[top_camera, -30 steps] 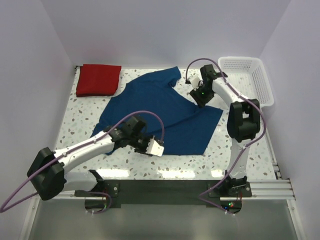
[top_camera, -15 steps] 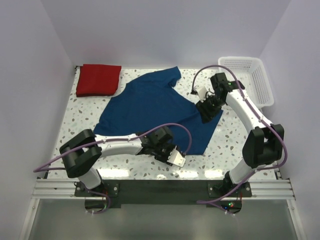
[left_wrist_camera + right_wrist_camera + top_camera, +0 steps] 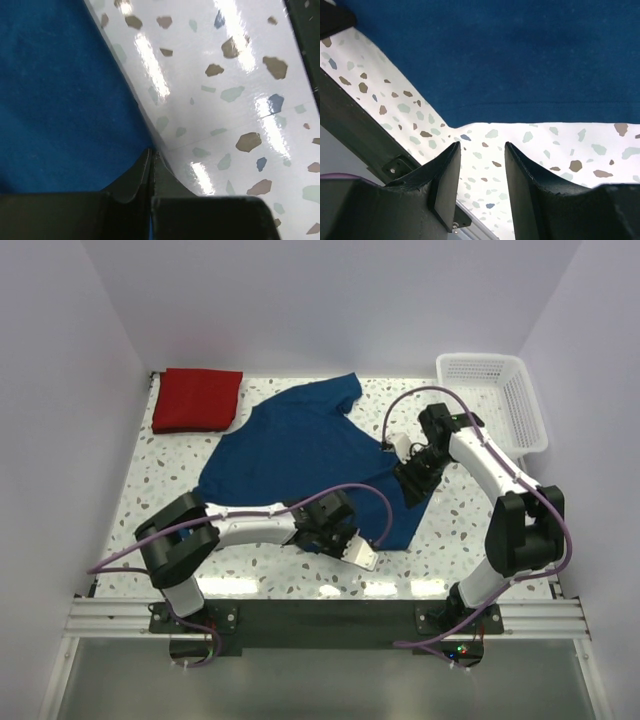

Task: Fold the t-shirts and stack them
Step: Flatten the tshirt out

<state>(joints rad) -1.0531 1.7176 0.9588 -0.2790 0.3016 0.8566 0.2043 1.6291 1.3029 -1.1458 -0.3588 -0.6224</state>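
We see the navy shirt [image 3: 300,450] spread flat across the middle of the worktop [image 3: 150,490], and the red shirt [image 3: 197,400] folded at the far-left corner. The left gripper [image 3: 151,156] is closed tight on the navy shirt's near hem, close to the near edge. The right gripper [image 3: 481,146] stands half open, holding nothing, above that shirt's right-hand edge, with speckled worktop visible between its jaws.
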